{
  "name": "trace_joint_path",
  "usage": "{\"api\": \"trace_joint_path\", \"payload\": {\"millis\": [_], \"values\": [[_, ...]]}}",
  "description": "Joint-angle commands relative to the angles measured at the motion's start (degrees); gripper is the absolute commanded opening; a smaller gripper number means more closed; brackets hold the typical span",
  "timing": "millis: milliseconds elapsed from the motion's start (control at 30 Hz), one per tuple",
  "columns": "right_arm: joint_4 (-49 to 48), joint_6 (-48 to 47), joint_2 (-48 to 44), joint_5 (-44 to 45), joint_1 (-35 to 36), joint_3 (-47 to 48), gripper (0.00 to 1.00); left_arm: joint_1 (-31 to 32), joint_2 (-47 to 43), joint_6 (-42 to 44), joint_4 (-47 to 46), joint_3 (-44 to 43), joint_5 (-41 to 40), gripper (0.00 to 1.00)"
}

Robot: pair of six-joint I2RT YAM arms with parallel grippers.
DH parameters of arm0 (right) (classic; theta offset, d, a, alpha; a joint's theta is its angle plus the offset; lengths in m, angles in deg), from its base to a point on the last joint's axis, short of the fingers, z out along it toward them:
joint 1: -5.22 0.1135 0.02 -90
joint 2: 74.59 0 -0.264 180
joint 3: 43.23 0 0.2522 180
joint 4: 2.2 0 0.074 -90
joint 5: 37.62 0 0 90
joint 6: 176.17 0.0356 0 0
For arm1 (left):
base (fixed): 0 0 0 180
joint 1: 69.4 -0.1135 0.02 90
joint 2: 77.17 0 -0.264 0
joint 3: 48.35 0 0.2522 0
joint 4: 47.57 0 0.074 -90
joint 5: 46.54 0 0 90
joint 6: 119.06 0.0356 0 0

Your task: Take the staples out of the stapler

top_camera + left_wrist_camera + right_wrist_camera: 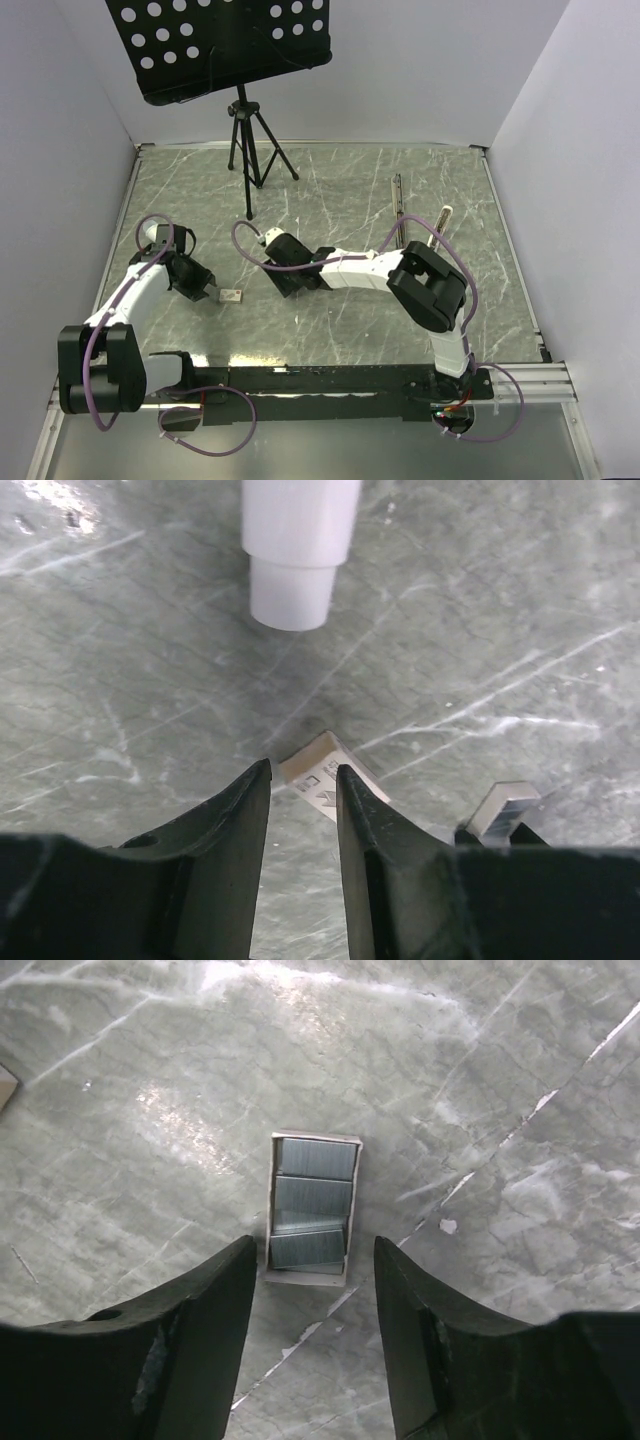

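Grey marble-patterned tabletop (330, 330) lay under both arms. The right gripper (314, 1244) stood spread wide and held nothing. Just ahead of its fingertips, centred on the gap and reaching slightly in between them, sat a small pale-rimmed tray (305, 1279). The staples (313, 1198) lay inside it as three flat grey metallic blocks set end to end along the tray, the one nearest the fingers a little askew.

The stapler (398, 197) lay well apart from that gripper, behind it and back past the arm's elbow. The overhead view showed it as a thin dark bar with a silvery strip (441, 222) near it. The near ends of both were hidden by the arm, so whether the two met could not be told.

The left gripper (303, 772) had its fingers drawn close, with only a narrow gap between them, and gripped nothing. A small tan block (318, 760) with a pale face lay on the table just beyond its tips, turned cornerwise, one side hidden behind a finger. Whether the tips touched it could not be told. Farther ahead of those fingers a white cylinder (295, 560) hung above the surface.

Seen from overhead, the tan block lay between the two grippers, closer to the left one. A black music stand (230, 40) stood far beyond both.
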Motion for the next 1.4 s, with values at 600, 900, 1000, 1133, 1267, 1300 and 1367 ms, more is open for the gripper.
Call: {"api": "trace_joint_path", "payload": {"millis": [600, 900, 1000, 1133, 1267, 1300, 1367], "values": [[-10.56, -7.38, -2.78, -11.68, 3.15, -1.85, 0.38, -0.28, -1.56, -0.11, -1.15, 1.58, 3.97, 0.36], [-10.21, -8.97, -0.76, -13.35, 5.7, 0.44, 0.38, -0.28, 1.08, 0.07, -1.59, 1.67, 4.76, 0.34], [-9.25, -8.97, 0.38, -13.18, 5.96, 2.02, 0.38, -0.28, 1.08, 0.07, -1.59, 1.85, 4.85, 0.34], [-9.16, -9.06, 1.44, -13.44, 6.05, 3.34, 0.38, -0.28, 0.73, 0.24, -1.77, 1.94, 5.12, 0.34], [-8.45, -8.97, 2.67, -12.91, 6.23, 4.92, 0.38, -0.28, 0.12, 0.07, -1.68, 2.03, 4.59, 0.34], [-8.45, -8.97, 2.76, -12.82, 6.23, 5.1, 0.38, -0.28, 0.12, 0.16, -1.68, 2.11, 4.68, 0.34], [-8.1, -8.88, 3.2, -12.91, 6.23, 5.45, 0.38, -0.28, 0.29, 0.07, -1.68, 2.2, 4.76, 0.34]]}}
